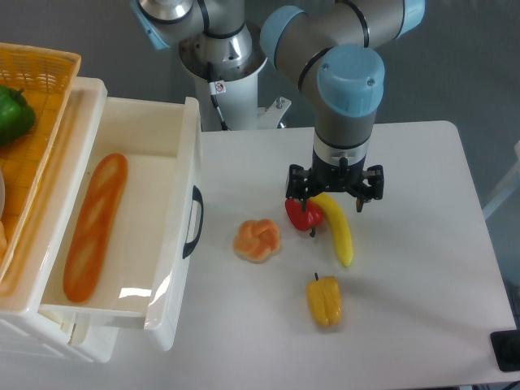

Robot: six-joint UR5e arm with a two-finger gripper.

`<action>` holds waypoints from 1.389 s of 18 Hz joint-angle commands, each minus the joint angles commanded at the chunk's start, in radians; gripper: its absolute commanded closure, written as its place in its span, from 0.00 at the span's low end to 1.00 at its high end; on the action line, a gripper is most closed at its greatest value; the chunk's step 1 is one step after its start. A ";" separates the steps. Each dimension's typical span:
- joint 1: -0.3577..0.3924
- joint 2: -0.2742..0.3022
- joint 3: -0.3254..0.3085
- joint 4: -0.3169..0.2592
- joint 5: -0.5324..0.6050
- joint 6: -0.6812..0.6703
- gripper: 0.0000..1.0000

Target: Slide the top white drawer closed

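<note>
The top white drawer [175, 236] stands pulled out to the right from the cabinet at the left. Its curved black handle [195, 222] faces the table's middle. A long baguette [95, 226] lies inside it. My gripper [333, 195] hangs well to the right of the drawer, over a red pepper [302, 214] and a banana [338, 230]. Its fingers are in sight under the wrist, so I can tell that it is open. The lower drawer is hidden beneath the open one.
An orange-yellow wicker basket [50, 97] with a green pepper [15, 114] sits on the cabinet top. A bread roll [257, 240] lies between handle and gripper. A yellow pepper [325, 301] lies nearer the front edge.
</note>
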 joint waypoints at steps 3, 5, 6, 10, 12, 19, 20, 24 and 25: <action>0.000 -0.002 0.006 0.006 -0.005 0.000 0.00; 0.000 -0.002 0.006 0.015 -0.015 0.002 0.00; -0.002 -0.002 -0.003 0.017 -0.014 0.002 0.00; -0.005 0.000 -0.023 0.021 -0.014 -0.005 0.00; -0.005 0.003 -0.023 0.026 -0.015 -0.014 0.00; -0.012 -0.003 -0.025 0.026 -0.009 -0.101 0.00; -0.014 -0.003 -0.025 0.025 -0.009 -0.133 0.00; -0.041 -0.009 -0.026 0.026 -0.008 -0.227 0.00; -0.054 -0.011 -0.026 0.026 -0.006 -0.236 0.00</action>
